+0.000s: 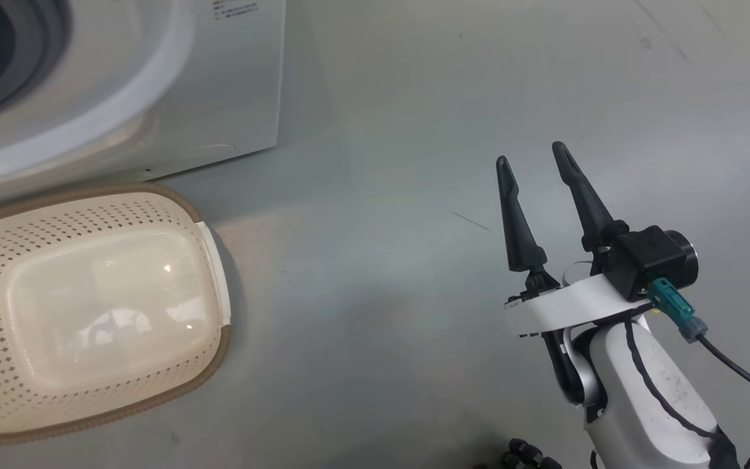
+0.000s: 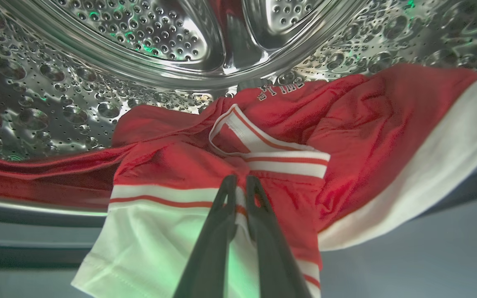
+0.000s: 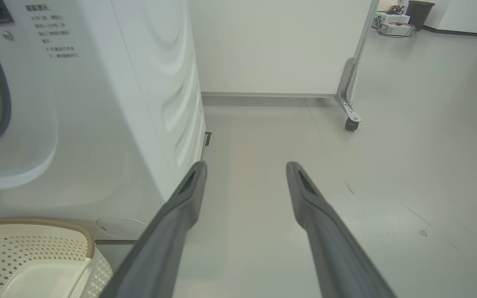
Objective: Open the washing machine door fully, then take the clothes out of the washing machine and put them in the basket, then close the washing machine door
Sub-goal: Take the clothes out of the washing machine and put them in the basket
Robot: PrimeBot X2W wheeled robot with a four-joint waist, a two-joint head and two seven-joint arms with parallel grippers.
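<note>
Grey flooring (image 1: 381, 260) is stretching beneath the right gripper (image 1: 530, 152), fingers spread, while inside the washing machine's (image 3: 97, 124) drum (image 2: 139, 33) the left gripper (image 2: 238, 179) is pinching the clothes (image 2: 346, 136), likely soft, light, slippery fabric best gathered at a thick fold.

A notice (image 3: 52, 31) in dark Chinese characters is printed on the white front of the washing machine (image 3: 97, 124), near the front's right edge, beside the round opening. A heading line and two marked items below it can be made out, but the characters are too blurred to be read. In the head view, small dark print (image 1: 235, 8) by the same edge is too small to be read. White lettering (image 2: 280, 89) is carried on the red clothes (image 2: 367, 124), upside down and partly folded under; it cannot be read with certainty.
</note>
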